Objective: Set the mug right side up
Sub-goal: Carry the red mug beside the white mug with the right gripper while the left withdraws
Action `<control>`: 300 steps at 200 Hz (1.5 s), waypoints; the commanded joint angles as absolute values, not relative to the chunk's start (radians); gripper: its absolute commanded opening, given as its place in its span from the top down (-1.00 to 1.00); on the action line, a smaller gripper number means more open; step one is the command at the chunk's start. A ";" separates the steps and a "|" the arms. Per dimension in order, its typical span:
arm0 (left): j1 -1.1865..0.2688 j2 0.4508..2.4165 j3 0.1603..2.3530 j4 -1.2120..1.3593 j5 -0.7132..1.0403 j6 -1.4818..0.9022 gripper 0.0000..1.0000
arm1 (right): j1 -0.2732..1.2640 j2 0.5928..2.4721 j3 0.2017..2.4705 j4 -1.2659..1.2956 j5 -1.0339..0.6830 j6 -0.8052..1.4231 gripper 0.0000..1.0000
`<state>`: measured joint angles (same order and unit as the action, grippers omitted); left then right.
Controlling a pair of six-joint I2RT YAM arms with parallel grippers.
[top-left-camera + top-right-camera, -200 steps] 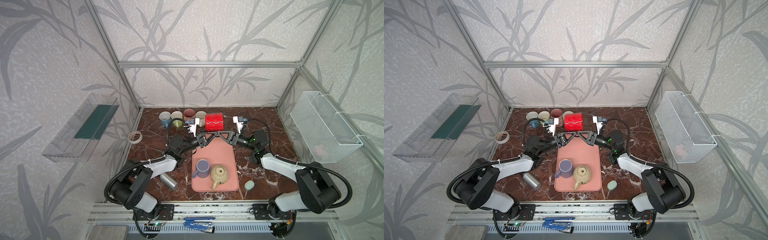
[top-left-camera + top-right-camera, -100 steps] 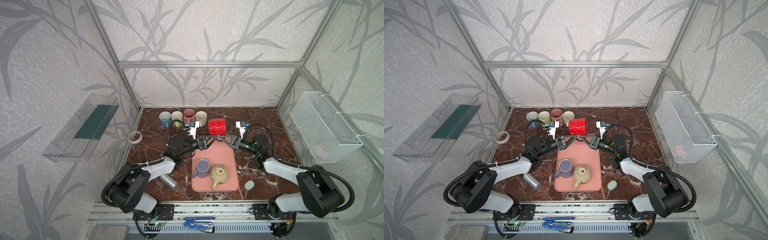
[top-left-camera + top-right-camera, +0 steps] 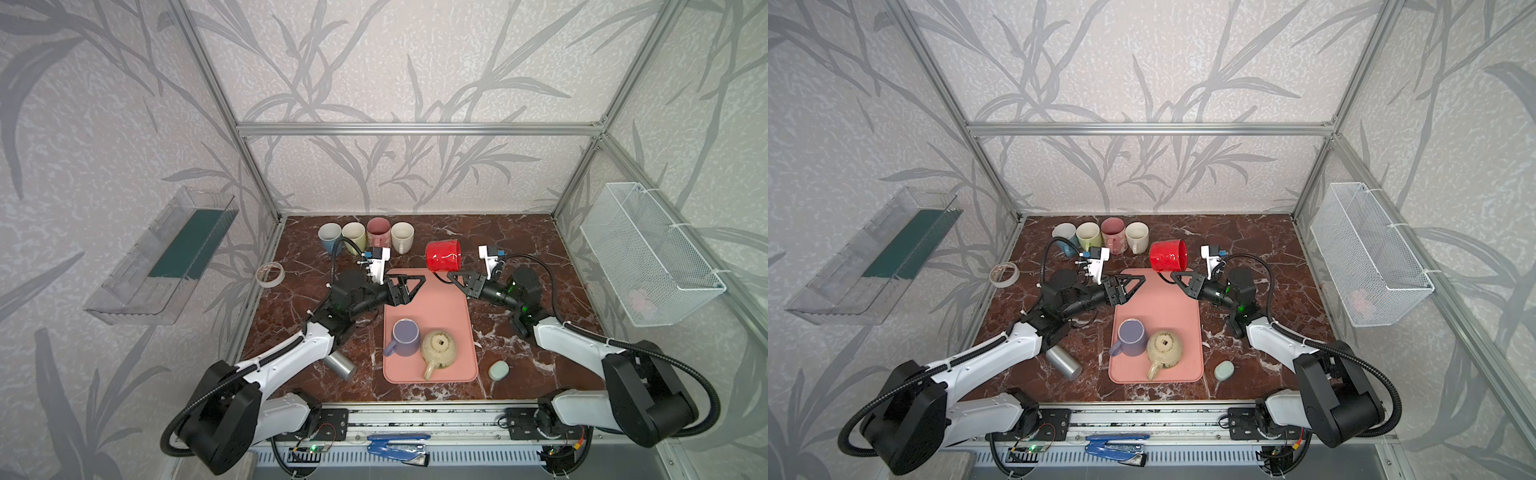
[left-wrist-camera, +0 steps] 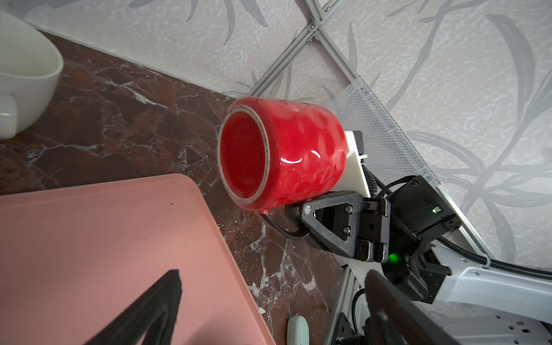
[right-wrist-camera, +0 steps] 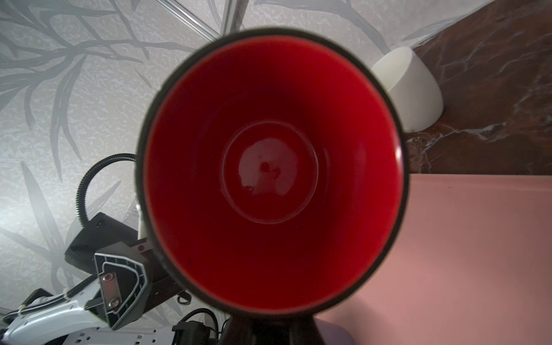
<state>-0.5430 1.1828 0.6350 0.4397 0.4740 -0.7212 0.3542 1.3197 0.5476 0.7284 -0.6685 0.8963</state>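
Note:
The red mug (image 3: 444, 256) (image 3: 1168, 255) hangs on its side in the air over the far right corner of the pink tray (image 3: 428, 316) (image 3: 1158, 316). My right gripper (image 3: 452, 276) (image 3: 1174, 275) is shut on the mug's black handle, under the body. In the right wrist view I look straight into the mug's red inside (image 5: 268, 167), and the right gripper (image 5: 271, 331) is a dark shape below its rim. My left gripper (image 3: 409, 287) (image 3: 1133, 286) (image 4: 268, 310) stands open and empty over the tray's far left edge, clear of the mug (image 4: 298, 158).
Several mugs (image 3: 365, 237) stand upright in a row at the back. A purple mug (image 3: 405, 337) and a beige teapot (image 3: 439, 348) sit on the tray. On the marble lie a tape roll (image 3: 270, 274), a silver cylinder (image 3: 340, 365) and a pale green piece (image 3: 498, 370). A wire basket (image 3: 648, 253) hangs on the right wall.
My left gripper has opened, let go of the mug and drawn back to the left. The right gripper has carried the mug a little right and down.

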 commanded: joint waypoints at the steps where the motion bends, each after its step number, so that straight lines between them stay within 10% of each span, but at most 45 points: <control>1: -0.538 1.112 0.717 0.169 0.377 -0.645 -0.89 | 0.347 1.260 0.636 0.561 -0.602 0.775 1.00; 139: -0.539 0.891 1.035 -0.743 -0.007 -0.336 -0.98 | 0.348 1.464 1.063 -0.140 -0.308 0.444 1.00; 300: -0.540 0.745 0.880 -0.780 -0.077 -0.264 -0.99 | 0.433 1.896 1.550 -0.392 -0.052 0.309 1.00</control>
<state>-0.5423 0.7586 0.8917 -0.7570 -0.0547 -0.2863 0.4213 1.8690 1.4666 -0.3950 -0.0959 0.3420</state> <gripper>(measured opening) 0.993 0.161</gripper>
